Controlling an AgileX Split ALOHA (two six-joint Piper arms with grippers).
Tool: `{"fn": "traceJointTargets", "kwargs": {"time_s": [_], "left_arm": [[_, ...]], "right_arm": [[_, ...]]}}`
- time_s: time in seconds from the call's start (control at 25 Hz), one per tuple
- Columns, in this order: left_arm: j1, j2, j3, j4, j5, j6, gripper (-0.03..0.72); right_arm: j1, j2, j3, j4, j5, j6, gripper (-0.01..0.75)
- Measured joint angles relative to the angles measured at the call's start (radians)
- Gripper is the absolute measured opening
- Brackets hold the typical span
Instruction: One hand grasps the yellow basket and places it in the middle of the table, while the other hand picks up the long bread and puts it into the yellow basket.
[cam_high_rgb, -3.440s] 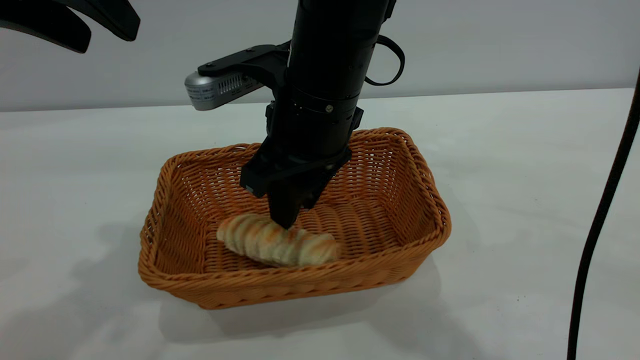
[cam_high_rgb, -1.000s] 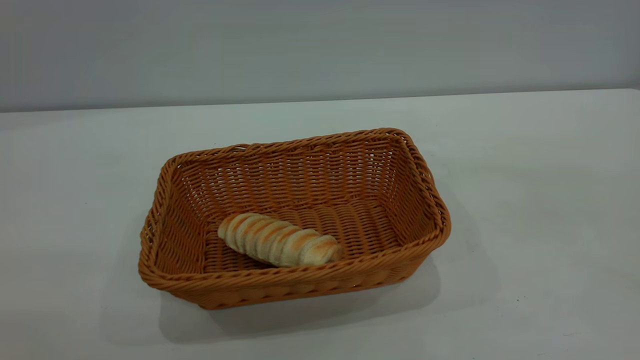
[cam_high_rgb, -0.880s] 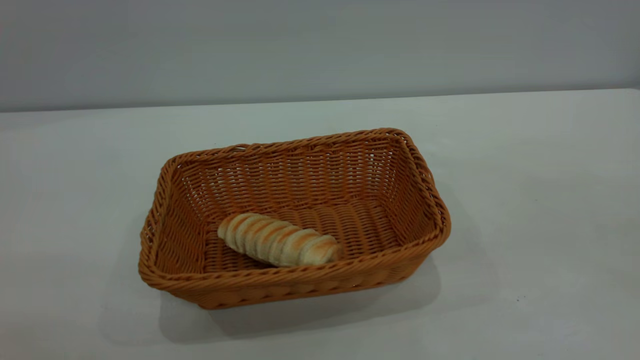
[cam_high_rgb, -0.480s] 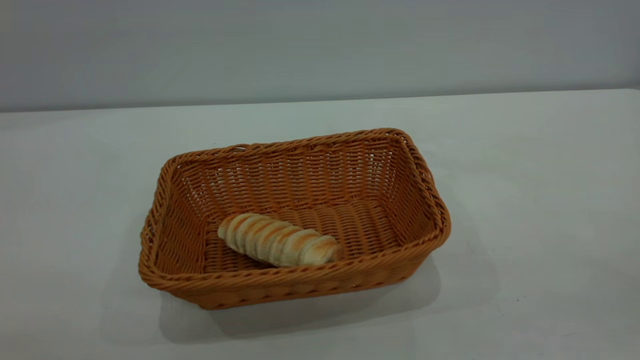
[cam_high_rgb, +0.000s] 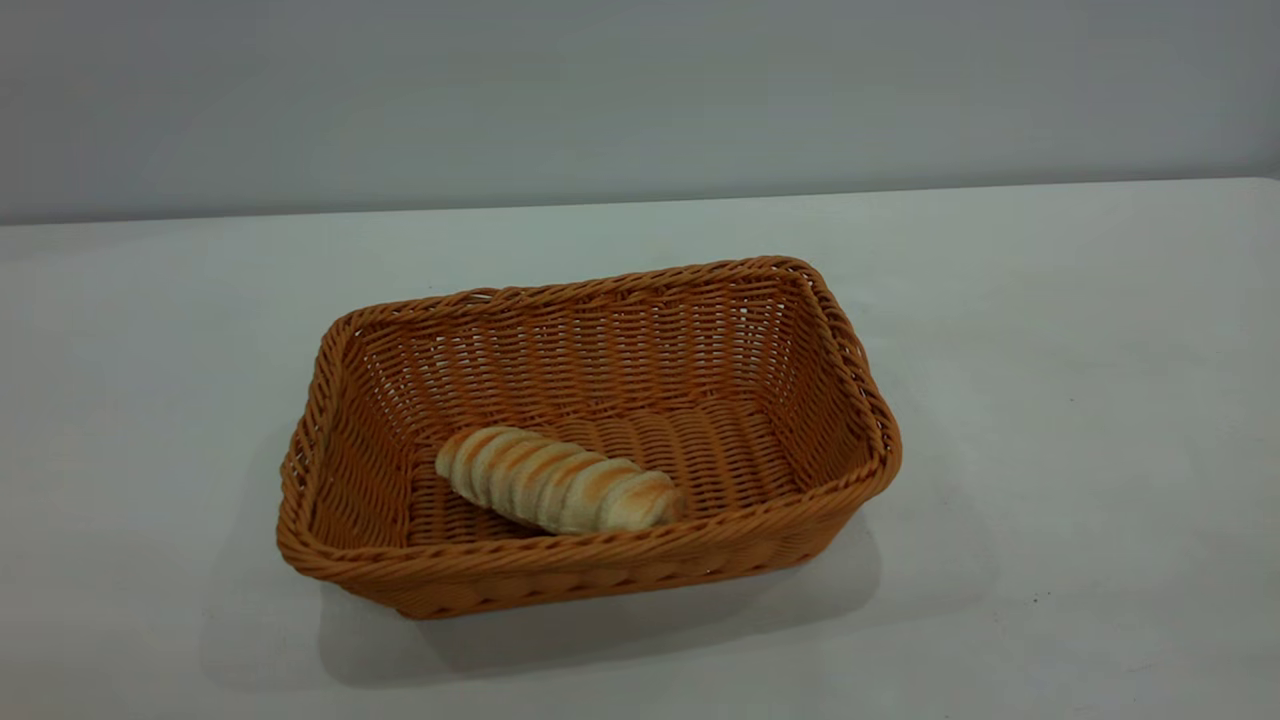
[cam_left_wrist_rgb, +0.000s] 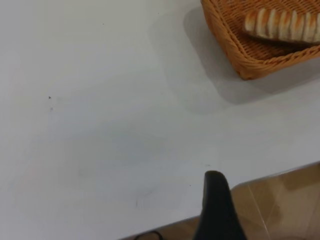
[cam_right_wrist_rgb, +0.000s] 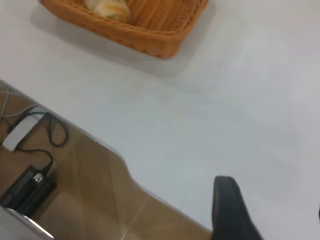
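The yellow basket (cam_high_rgb: 850, 400) stands on the white table (cam_high_rgb: 1050, 350) near its middle. The long bread (cam_high_rgb: 560, 492) lies inside on the basket floor, near the front wall, slightly slanted. Neither arm shows in the exterior view. In the left wrist view the basket's corner (cam_left_wrist_rgb: 235, 50) and the bread (cam_left_wrist_rgb: 282, 26) are far from my left gripper (cam_left_wrist_rgb: 267, 197), of which one black finger (cam_left_wrist_rgb: 216, 200) shows, holding nothing. In the right wrist view the basket (cam_right_wrist_rgb: 150, 35) is far from my right gripper (cam_right_wrist_rgb: 272, 197), which is open and empty.
Both grippers hover over the table's near edge, with the wooden floor (cam_right_wrist_rgb: 90, 200) below. A black power adapter (cam_right_wrist_rgb: 27, 187), cables and a white box (cam_right_wrist_rgb: 20, 131) lie on the floor.
3.4 s ago a gripper stood over the bread in the basket and another showed at top left. Both have left the exterior view. Nothing in that view has moved in the last second.
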Motion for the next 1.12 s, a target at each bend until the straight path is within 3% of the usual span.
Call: {"fn": "traceJointTargets", "kwargs": {"time_s": [1.12], "left_arm": [[0.0, 0.0, 0.0, 0.0, 0.0, 0.0, 0.559]], "right_arm": [[0.0, -0.01, 0.002, -0.007, 0.005, 0.014, 0.463]]}}
